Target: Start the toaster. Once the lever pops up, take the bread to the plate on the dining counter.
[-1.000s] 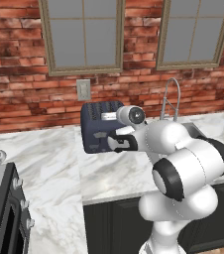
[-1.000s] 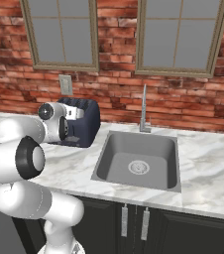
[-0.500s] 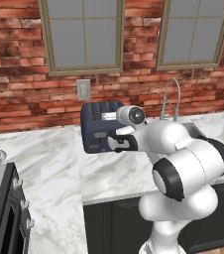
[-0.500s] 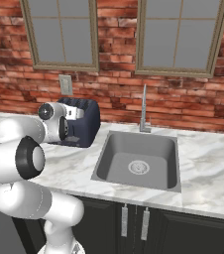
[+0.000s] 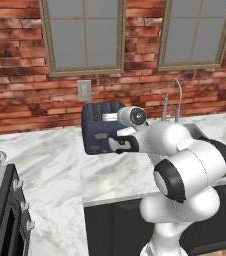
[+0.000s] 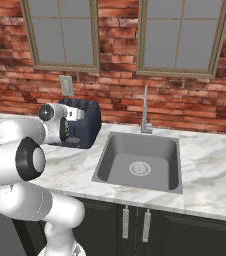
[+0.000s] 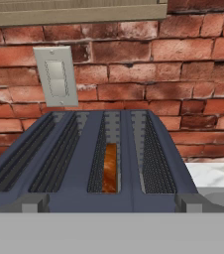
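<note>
A red brick wall (image 5: 15,75) with two grey-framed windows (image 5: 84,35) is running along the back of the kitchen, and below it a white-grey veined marble worktop (image 5: 50,165) is stretching across dark cabinets (image 6: 150,225). A steel sink (image 6: 137,160) is sitting sunk into that worktop on the right side, with a tall curved tap (image 6: 145,107) standing at its back edge. At the far left of the left base view, the corner of a dark stove (image 5: 2,215) is showing beside the worktop.

The white arm is reaching forward over the worktop toward the toaster (image 5: 101,127), which is standing against the wall just under a pale switch plate (image 7: 57,77). The toaster is showing as a boxy navy-blue body with four long slots on top. The gripper (image 5: 119,144) is hanging just in front of the toaster's front face; the base views are not showing its fingers clearly, but its jaws are standing spread as wide as they go and nothing is sitting between them.

In the hand view, looking down across the toaster's top, the bread (image 7: 110,168) is sitting low inside the third slot from the left, a narrow brown slice standing on edge. The other three slots are showing dark mesh walls.
</note>
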Robot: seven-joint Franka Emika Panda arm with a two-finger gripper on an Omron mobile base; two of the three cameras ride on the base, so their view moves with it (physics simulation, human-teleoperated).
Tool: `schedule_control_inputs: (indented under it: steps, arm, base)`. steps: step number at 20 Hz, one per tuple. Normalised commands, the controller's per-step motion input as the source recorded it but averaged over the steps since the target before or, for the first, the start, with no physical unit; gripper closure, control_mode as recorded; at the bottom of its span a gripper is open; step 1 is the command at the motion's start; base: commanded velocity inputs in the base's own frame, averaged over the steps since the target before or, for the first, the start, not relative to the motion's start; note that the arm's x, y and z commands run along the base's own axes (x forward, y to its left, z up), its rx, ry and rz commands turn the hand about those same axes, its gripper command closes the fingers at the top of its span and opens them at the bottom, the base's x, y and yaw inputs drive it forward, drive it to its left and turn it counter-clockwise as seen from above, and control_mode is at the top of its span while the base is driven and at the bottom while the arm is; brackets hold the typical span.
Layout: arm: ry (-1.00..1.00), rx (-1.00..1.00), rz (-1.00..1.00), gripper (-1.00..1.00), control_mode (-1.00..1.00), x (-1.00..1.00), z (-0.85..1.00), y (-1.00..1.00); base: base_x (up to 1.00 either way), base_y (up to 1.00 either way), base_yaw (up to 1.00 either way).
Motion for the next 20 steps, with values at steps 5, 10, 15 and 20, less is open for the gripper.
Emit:
schedule_control_inputs:
  steps: [5, 10, 15, 20]
  arm:
    - [0.0, 0.0, 0.0, -1.0, -1.0, 0.0, 0.0, 0.0]
    - [0.0, 0.0, 0.0, -1.0, -1.0, 0.0, 0.0, 0.0]
    - [0.0, 0.0, 0.0, -1.0, -1.0, 0.0, 0.0, 0.0]
    - [0.0, 0.0, 0.0, -1.0, -1.0, 0.0, 0.0, 0.0]
  base:
    - [0.0, 0.0, 0.0]
    - [0.0, 0.0, 0.0]
    - [0.0, 0.0, 0.0]
    - [0.0, 0.0, 0.0]
